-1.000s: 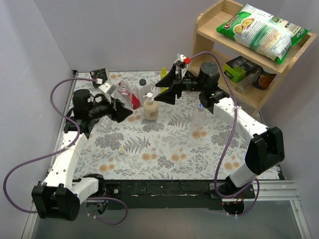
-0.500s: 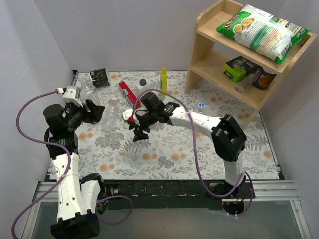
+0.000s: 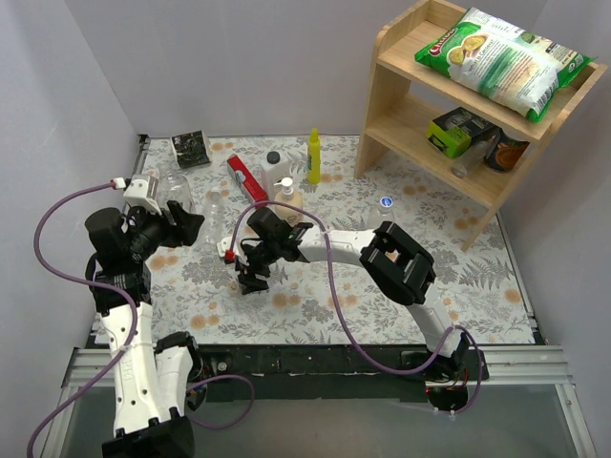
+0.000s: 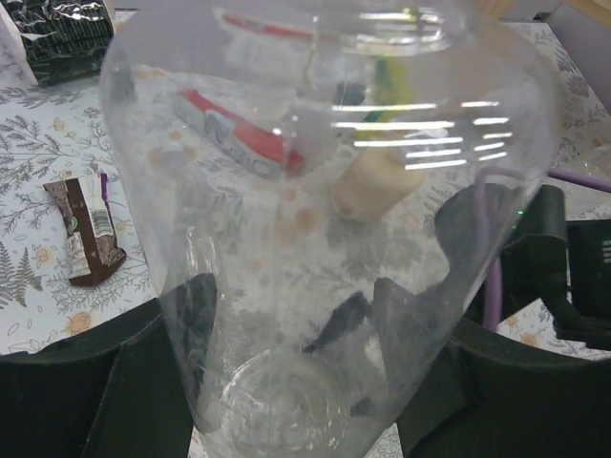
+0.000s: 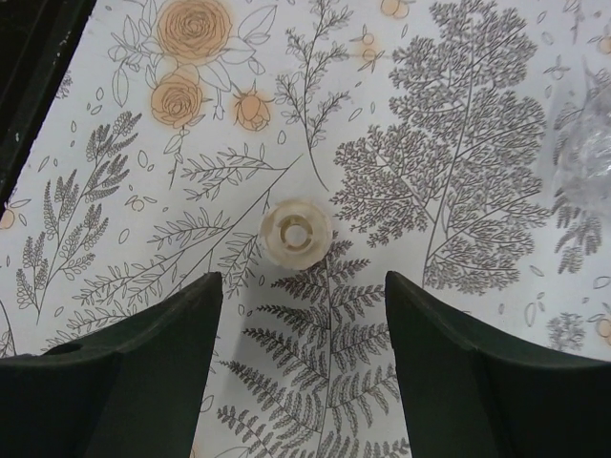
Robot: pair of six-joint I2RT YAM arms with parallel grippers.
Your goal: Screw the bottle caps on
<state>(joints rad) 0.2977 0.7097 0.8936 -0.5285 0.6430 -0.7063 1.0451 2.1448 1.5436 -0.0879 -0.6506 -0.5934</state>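
The pale cap [image 5: 296, 232] lay flat on the floral cloth [image 5: 458, 172], its axis vertical, just ahead of the right gripper [image 5: 301, 284]. That gripper pointed down at a slant, jaws apart and empty, with the right arm [image 3: 344, 239] stretched low to the left. The left gripper [image 4: 320, 286], raised, clamped the clear bottle [image 4: 315, 143], whose long axis ran upright, across the fingers.

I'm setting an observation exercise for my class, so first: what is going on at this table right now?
Two robot arms are working on capping bottles. The left gripper holds a clear plastic bottle up off the table. The right gripper hangs open above a pale yellowish cap lying on the floral table cover, not yet gripping it. A blue cap sits on another clear bottle, nearer the wooden shelf.
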